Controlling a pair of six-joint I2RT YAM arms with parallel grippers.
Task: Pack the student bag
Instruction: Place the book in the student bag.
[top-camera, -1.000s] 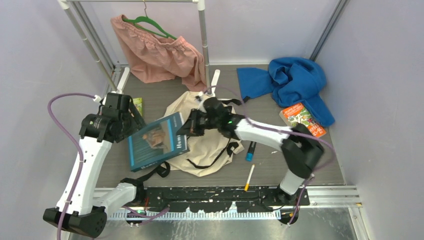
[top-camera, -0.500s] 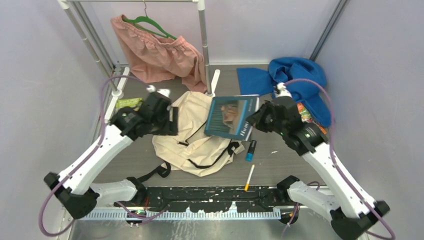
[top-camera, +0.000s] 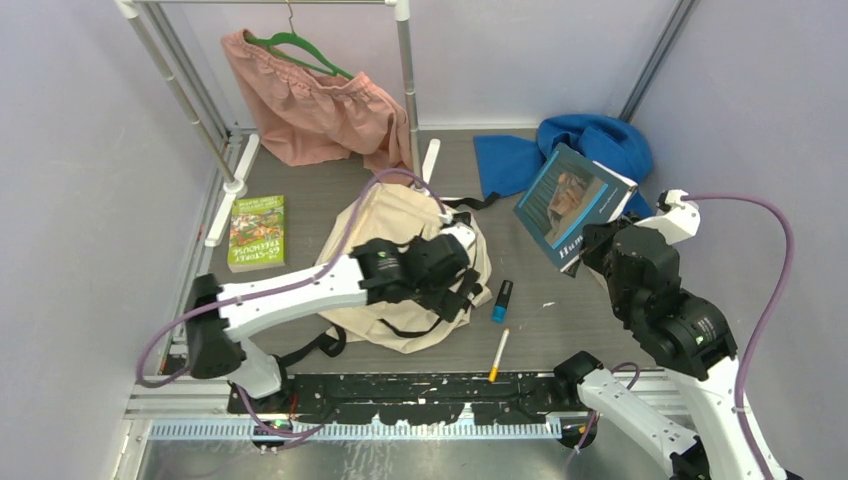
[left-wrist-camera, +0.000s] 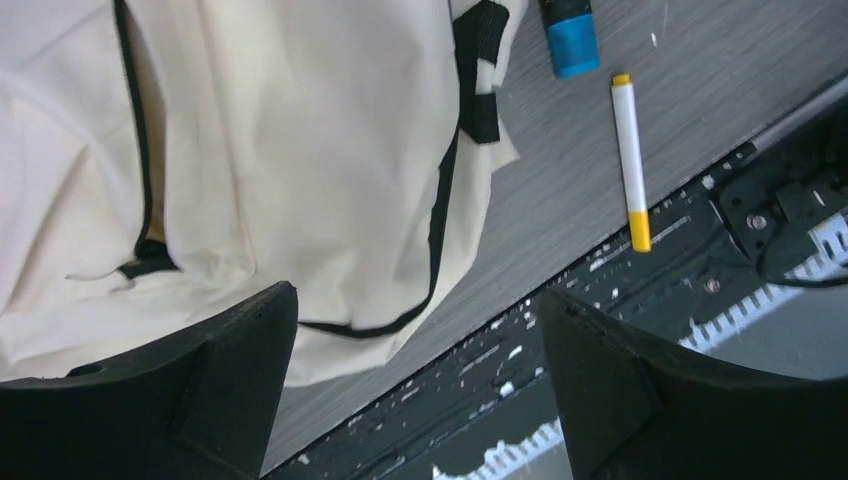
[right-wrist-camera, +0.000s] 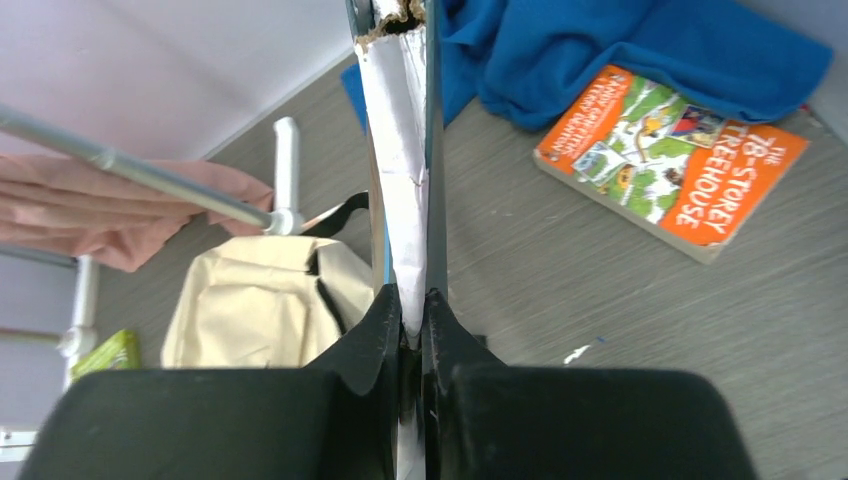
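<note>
The student bag (top-camera: 395, 215) is a cream backpack with black straps, lying flat in the middle of the table. My left arm reaches across it. My left gripper (top-camera: 457, 288) hovers over the bag's near right corner (left-wrist-camera: 300, 180), open wide, with nothing between the fingers (left-wrist-camera: 418, 295). At the right, my right gripper (top-camera: 588, 250) is shut on the lower edge of a teal hardcover book (top-camera: 572, 200), held up tilted above the table. In the right wrist view the book (right-wrist-camera: 400, 150) shows edge-on, pinched between the jaws (right-wrist-camera: 414, 300).
A blue-capped marker (top-camera: 502, 300) and a white-and-yellow pen (top-camera: 498, 355) lie right of the bag. A green book (top-camera: 257, 232) lies at the left. An orange book (right-wrist-camera: 670, 165) lies by the blue fleece (top-camera: 600, 145). A pink garment (top-camera: 320, 105) hangs on the rack (top-camera: 407, 90) behind.
My right gripper carried the book right and up. My left arm swung across the bag to its right side and its jaws opened wider.
</note>
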